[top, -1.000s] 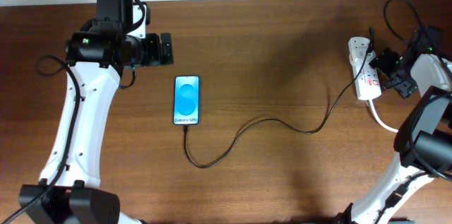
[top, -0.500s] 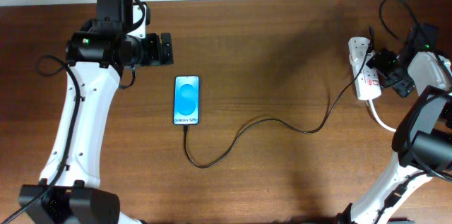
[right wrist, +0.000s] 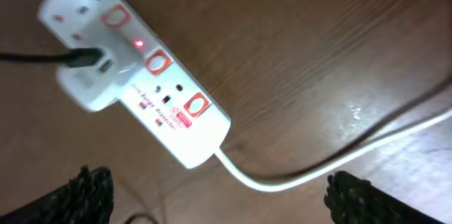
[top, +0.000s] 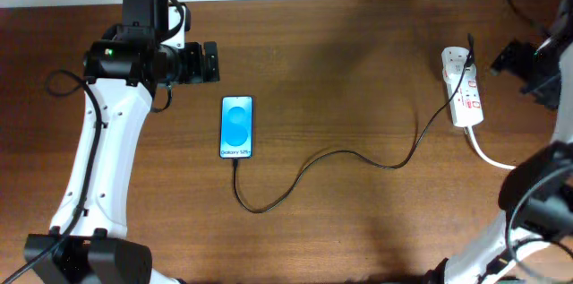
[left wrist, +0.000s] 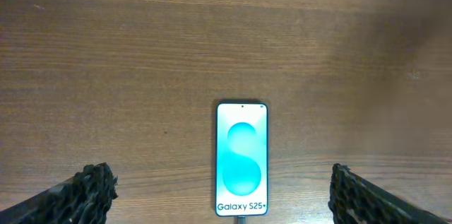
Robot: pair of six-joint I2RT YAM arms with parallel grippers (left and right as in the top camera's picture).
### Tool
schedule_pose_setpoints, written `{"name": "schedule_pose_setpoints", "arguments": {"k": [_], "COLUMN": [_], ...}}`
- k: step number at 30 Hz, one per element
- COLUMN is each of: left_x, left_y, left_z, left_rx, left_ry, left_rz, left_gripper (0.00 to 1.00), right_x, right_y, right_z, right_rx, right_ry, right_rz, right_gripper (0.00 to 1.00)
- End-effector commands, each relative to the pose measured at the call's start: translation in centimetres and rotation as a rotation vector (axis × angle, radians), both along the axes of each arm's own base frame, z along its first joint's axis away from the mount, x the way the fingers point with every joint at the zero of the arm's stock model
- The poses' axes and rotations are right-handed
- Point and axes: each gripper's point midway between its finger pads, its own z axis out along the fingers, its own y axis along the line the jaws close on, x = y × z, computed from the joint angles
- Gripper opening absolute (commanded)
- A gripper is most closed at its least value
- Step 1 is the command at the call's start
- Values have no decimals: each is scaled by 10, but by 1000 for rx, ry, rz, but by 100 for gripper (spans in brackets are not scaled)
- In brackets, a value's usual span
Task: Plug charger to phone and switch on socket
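Reading the job as sitting at its tail end, with both halves seemingly done. Finding the phone (top: 237, 126) lying flat on the counter (top: 358, 51) just right of the left arm (top: 97, 141), screen up and glowing blue. Tracing the charger (top: 336, 150) from the phone's lower edge, looping across the wood and climbing to the socket (top: 464, 87) at the far right; appearing seated at the phone end in the overhead view, though too small there for being sure of a full seat, and getting cut off at the bottom edge in the left wrist view. Noting a small red lamp (right wrist: 139, 42) glowing on the socket beside one of the red switches (right wrist: 158, 61), and taking that as power being on. Judging the next move as calling for little more than a check of the plug's seat and a clear retreat, steering away from the thick white cord (right wrist: 268, 184) trailing off the socket's near end.

Holding the left arm bent over the counter's upper left, wrist camera looking down on the phone, left jaws standing wide apart with a fingertip (left wrist: 92, 189) at each lower corner and nothing between. Hanging the right arm (top: 537, 62) at the right edge, beside the socket and not touching it, right jaws likewise spread wide, fingertips (right wrist: 92, 196) framing the socket and gripping nothing.
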Motion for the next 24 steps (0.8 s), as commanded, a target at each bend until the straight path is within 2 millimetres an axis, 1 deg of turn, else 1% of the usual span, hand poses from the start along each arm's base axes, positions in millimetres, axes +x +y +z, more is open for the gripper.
{"name": "schedule_pose_setpoints", "arguments": {"k": [1,2,3,4,5,6,7,8,10,11,19,20,21,22,24], "left_x": [0,0,0,0,0,0,0,0,0,0,0,0,0,0,0], "left_y": [3,3,3,3,3,3,3,3,3,3,3,3,3,3,3], "left_z": [14,14,14,14,14,14,14,14,14,14,14,14,14,14,14], "left_rx": [5,6,6,5,6,5,5,6,5,6,6,5,6,6,5], "left_ry": [-36,-37,-37,-36,-37,-36,-36,-37,-36,-37,-36,-36,-37,-37,-36], "left_rz": [5,5,5,5,5,5,5,5,5,5,5,5,5,5,5], "left_gripper": [100,99,99,99,99,99,100,99,99,99,99,100,99,99,99], "right_x": [-6,-3,-1,-2,-12,-26,-37,-54,-80,-88,-87,-83,-76,-75,-87], "right_y": [17,47,76,108,148,173,186,198,207,208,207,206,205,205,208], "right_z": [78,103,121,137,153,160,162,163,158,152,151,153,165,181,212], "right_rx": [-105,-93,-78,-77,-77,-64,-51,-35,21,49,48,33,-4,-41,-123], "right_ry": [-150,-229,-289,-335,-365,-360,-346,-316,-249,-212,-208,-219,-289,-360,-486], "right_rz": [139,278,400,542,698,758,789,816,806,792,795,796,799,801,833], "right_gripper": [98,98,98,98,98,98,98,98,98,98,98,98,98,98,98]}}
